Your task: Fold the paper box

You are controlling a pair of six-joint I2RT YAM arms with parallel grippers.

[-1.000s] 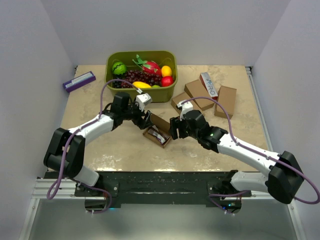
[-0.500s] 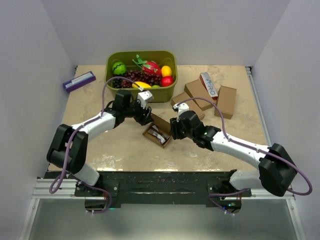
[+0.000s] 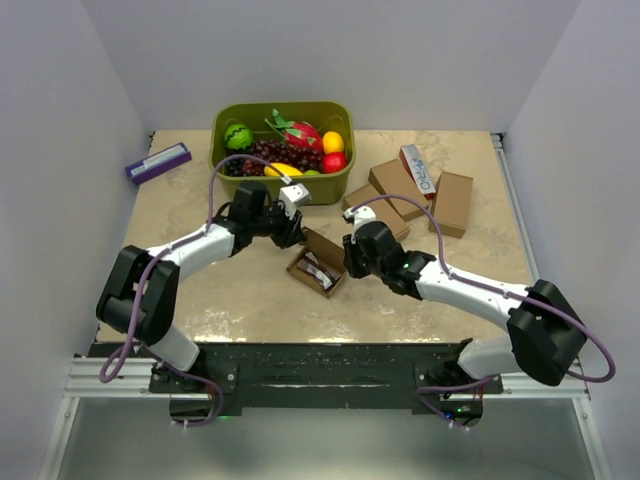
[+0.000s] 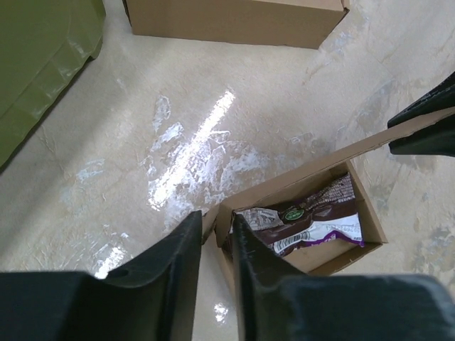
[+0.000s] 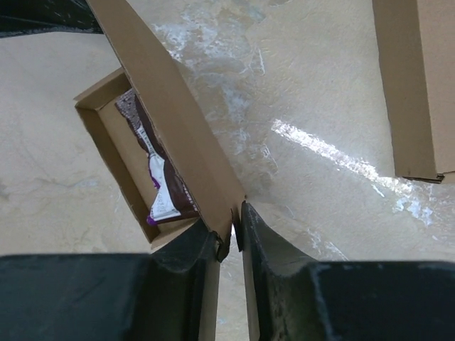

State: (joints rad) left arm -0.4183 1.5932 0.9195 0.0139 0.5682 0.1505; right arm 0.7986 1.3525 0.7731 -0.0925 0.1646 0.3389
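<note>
Near edge first: both arms reach in from their bases and meet at the paper box (image 3: 318,262). It sits on the table (image 3: 230,290) about midway between the left and right edges, a little closer to the near edge than the far one. Change over the last second: both pincers have gone from wide apart to nearly together, and the right gripper has come down lower, while the box has barely shifted. The right gripper (image 5: 229,231) is now clamped on the lower corner of the raised lid panel. The left gripper (image 4: 215,222) has its jaws narrowed around the small end flap, but a sliver of gap shows, so I cannot tell if it bites yet. The box is open, lid standing up, snack packet (image 4: 306,220) visible inside. Reads as the grasp just landing, with the folding itself not started; the lid and flaps are all left to close. Thin card, so a skewed pull could probably crease it. Farther back, untouched: spare brown cartons (image 3: 455,200) and a lettered carton (image 3: 420,168) by the right edge, a fruit basket (image 3: 325,190) at the far edge, a purple box (image 3: 158,161) at the far-left corner.
</note>
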